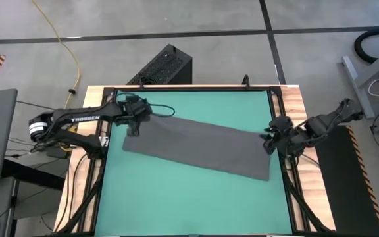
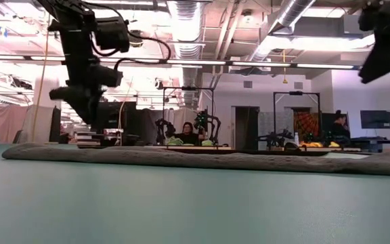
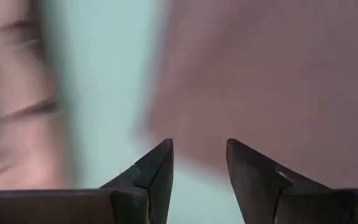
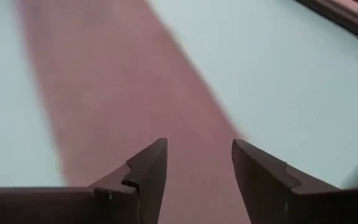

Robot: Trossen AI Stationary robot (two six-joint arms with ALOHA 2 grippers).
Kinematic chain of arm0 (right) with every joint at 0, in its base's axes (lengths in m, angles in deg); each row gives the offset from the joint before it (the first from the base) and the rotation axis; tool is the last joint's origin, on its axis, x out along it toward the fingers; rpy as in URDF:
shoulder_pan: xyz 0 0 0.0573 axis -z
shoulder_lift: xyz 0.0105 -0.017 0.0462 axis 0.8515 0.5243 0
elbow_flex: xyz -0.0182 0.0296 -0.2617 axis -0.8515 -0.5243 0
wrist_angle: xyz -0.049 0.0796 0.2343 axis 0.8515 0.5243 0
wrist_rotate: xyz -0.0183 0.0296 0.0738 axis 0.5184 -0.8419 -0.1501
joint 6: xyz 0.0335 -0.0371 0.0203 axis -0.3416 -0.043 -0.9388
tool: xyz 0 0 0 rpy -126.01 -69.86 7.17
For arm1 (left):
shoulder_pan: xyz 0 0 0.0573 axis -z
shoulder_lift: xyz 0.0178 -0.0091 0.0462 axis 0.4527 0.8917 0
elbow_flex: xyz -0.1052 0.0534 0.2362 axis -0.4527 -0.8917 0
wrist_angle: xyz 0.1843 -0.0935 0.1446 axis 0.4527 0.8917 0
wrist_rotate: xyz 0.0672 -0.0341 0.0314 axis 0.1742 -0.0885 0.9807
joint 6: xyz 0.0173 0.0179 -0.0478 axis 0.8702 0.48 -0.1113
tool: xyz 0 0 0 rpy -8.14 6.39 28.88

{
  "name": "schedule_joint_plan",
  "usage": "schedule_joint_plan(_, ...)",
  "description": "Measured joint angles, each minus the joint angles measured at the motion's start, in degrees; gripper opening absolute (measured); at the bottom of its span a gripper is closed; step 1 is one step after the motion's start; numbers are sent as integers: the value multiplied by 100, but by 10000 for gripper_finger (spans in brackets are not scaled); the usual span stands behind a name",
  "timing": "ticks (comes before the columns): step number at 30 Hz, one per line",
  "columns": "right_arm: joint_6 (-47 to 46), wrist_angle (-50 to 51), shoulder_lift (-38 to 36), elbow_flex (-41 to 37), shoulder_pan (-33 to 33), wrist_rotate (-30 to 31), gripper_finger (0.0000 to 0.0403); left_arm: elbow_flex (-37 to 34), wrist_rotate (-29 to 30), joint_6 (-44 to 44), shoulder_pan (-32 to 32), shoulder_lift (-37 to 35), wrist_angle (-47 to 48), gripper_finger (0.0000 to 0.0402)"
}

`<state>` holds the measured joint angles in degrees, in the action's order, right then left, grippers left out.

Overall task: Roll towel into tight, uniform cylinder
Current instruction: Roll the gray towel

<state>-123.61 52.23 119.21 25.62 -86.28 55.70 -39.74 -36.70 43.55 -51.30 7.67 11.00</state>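
Observation:
The dark grey towel (image 1: 199, 148) lies flat on the green table as a long strip, slanting from the far left to the near right. In the low view it shows as a low grey band (image 2: 202, 159). My left gripper (image 1: 135, 128) is open and points down over the towel's left end; its wrist view (image 3: 199, 162) shows the towel (image 3: 278, 74) and its edge below the fingers. My right gripper (image 1: 268, 141) is open over the towel's right end, with the towel (image 4: 123, 81) below it in its wrist view (image 4: 197, 162). In the low view it hangs well above the cloth (image 2: 384, 41).
The green mat (image 1: 176, 204) is bare on the near side of the towel. A dark rail frames the mat (image 1: 278, 118), with wooden table edges outside it. A black box (image 1: 166, 66) stands on the floor beyond the far edge. A person (image 2: 185, 135) sits far off in the room.

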Motion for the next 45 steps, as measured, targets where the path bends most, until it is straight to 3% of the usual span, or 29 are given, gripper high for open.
schedule_joint_plan(2,465,-895,16,-294,0,0,205,-86,-1083,-341,33,8,16,139)
schedule_joint_plan(4,920,-1806,80,-665,21,-7,202,-234,-1742,-519,147,62,-98,139)
schedule_joint_plan(9,1406,-2957,464,-1415,168,-541,192,-497,-2413,-323,630,390,-186,139)
schedule_joint_plan(14,1066,-2974,959,-1654,343,-1154,178,-502,-1577,-207,853,810,-127,122)
schedule_joint_plan(21,686,-3567,2126,-1882,288,-2175,157,-438,-732,-70,648,1589,-161,40)
schedule_joint_plan(24,632,-4161,2710,-1858,151,-2383,149,-270,-484,23,509,1806,-124,8)
schedule_joint_plan(29,659,-5760,3644,-1715,-44,-2790,137,173,410,255,337,1868,-201,3)
schedule_joint_plan(33,1421,-6523,4147,-1137,-163,-3244,132,711,902,412,114,1863,-102,1)
schedule_joint_plan(36,2301,-6358,4192,-402,-167,-3243,132,1224,853,351,-19,1763,-103,0)
schedule_joint_plan(41,3416,-4909,4125,547,2,-2699,132,1799,21,126,-11,1368,-53,0)
schedule_joint_plan(45,4250,-4688,4061,721,479,-2115,132,1827,-185,-248,56,1008,249,0)
